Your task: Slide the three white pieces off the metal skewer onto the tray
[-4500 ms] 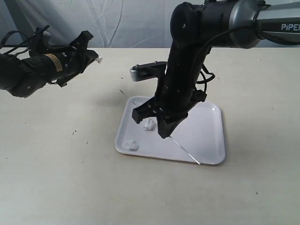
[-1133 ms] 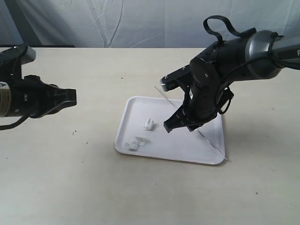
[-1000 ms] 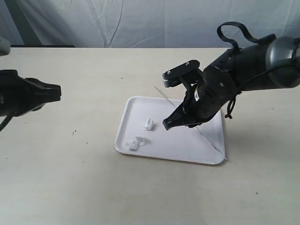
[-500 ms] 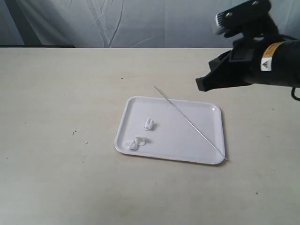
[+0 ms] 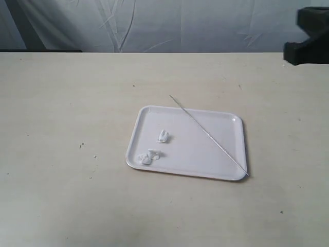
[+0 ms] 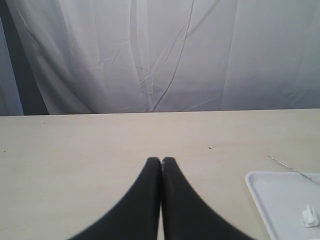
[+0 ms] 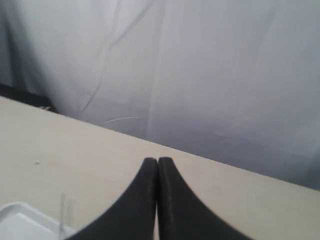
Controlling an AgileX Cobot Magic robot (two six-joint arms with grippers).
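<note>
The jaws of the left gripper [image 6: 161, 161] are pressed together with nothing held. Those of the right gripper [image 7: 158, 161] are likewise clenched and empty, above the table [image 5: 67, 103]. In the exterior view the tray [image 5: 190, 152] is seen near the table's middle. The metal skewer [image 5: 208, 135] is laid bare across it from 11 o'clock to 5 o'clock, its far end overhanging the rim. The three white pieces [image 5: 163, 136] are found on the tray's 8 o'clock side, apart from the skewer.
</note>
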